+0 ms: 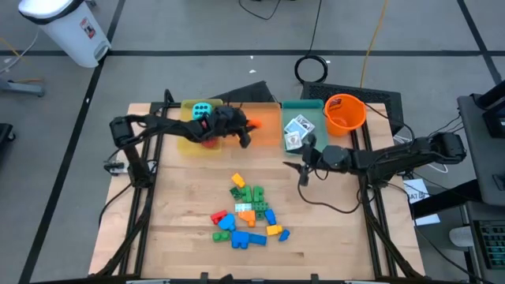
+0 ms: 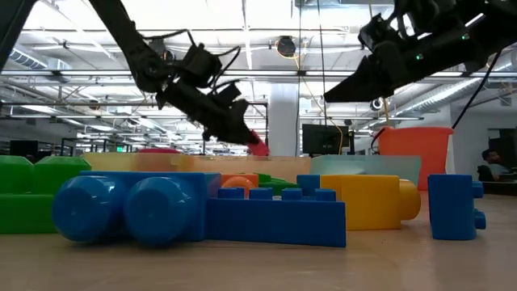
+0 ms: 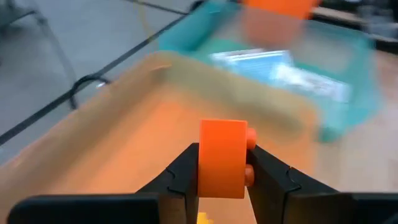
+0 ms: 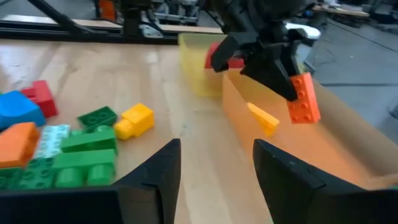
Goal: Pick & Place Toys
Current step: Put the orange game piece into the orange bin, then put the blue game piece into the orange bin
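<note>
My left gripper (image 1: 246, 131) is shut on an orange brick (image 1: 254, 124) above the orange tray (image 1: 268, 136). The right wrist view shows the same brick (image 4: 303, 99) over that tray, where a yellow piece (image 4: 263, 118) lies. A cyan die (image 1: 201, 110) and a red die (image 1: 208, 143) sit in the yellow tray (image 1: 186, 143). Card packs (image 1: 298, 131) lie in the teal tray (image 1: 314, 106). Several loose bricks (image 1: 248, 214) lie heaped on the table's near half. My right gripper (image 1: 301, 167) hangs open in front of the teal tray, with nothing between its fingers. My left gripper pinches the orange brick between its two fingers, one on each of two opposite faces (image 3: 206, 163); the studs (image 3: 250, 138) face one finger. The fingers slant downward, coming from the table's left side. The brick is lifted clear above the orange tray's floor.
An orange bucket (image 1: 345, 113) stands at the far right, beside the teal tray. The three trays stand side by side along the far edge. Bare wood lies between the trays and the brick heap. A white bin (image 1: 67, 28) stands on the floor beyond the table.
</note>
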